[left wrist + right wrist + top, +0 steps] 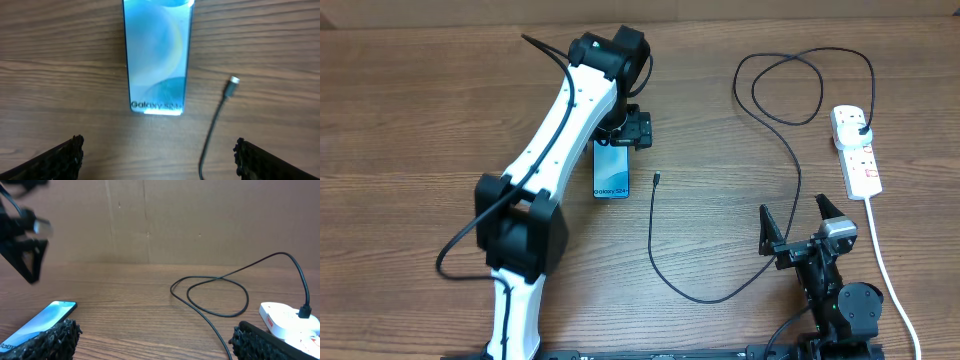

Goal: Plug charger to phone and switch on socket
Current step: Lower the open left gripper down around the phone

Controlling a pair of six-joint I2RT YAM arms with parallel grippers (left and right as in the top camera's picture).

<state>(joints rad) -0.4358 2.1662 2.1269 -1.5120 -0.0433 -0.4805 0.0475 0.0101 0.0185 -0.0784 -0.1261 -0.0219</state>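
The phone [612, 170] lies flat on the wooden table [440, 100], screen up, a little left of the middle, and nothing is plugged into it yet. Its screen is light blue-teal, with "Galaxy S24" printed near the end that faces the robot, and its edge is thin and dark.

The connector tip [657, 180] of the charger cable [665, 265] rests on the wood just beside the phone, on its right, not touching it. From there the thin black cable runs toward the robot, bends right, makes a loop at the far side and ends in a black plug [860, 128]. This plug looks already seated in the white power strip [857, 155] at the far right. You cannot tell from here if its switch is on.

So I judge you are at the first step, taking the connector. The left gripper [625, 133] hovers over the far end of the phone, its fingers wide apart and empty. The right gripper [794, 212] waits near the front right, also spread and holding nothing, between the cable and the strip's white cord [885, 270].

Next you need a fine pinch close behind the tiny tip, then to line it up with the phone's port. The port itself does not show. The phone may slide when pushed, so plan to brace it.
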